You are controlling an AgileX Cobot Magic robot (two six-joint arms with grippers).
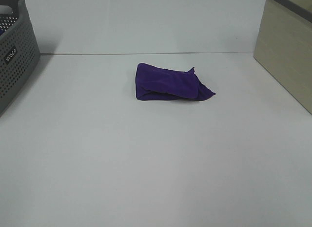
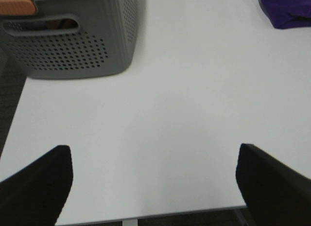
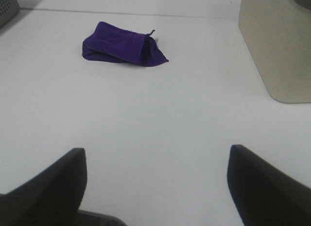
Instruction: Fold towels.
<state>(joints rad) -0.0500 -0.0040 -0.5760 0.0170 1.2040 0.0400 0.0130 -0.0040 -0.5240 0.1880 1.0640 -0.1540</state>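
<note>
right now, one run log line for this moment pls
task: fold towels | towel: bunched on table, untouched | left claw: open, empty | right claw: open, empty | basket: far left

left gripper with matte black blunt fingers, right gripper alike

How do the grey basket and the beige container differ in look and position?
The grey basket has perforated walls and a handle slot; the beige container has smooth, plain walls. The basket stands at the table's left edge, the container at its right, with the purple towel between them. Both sit apart from the towel.
</note>
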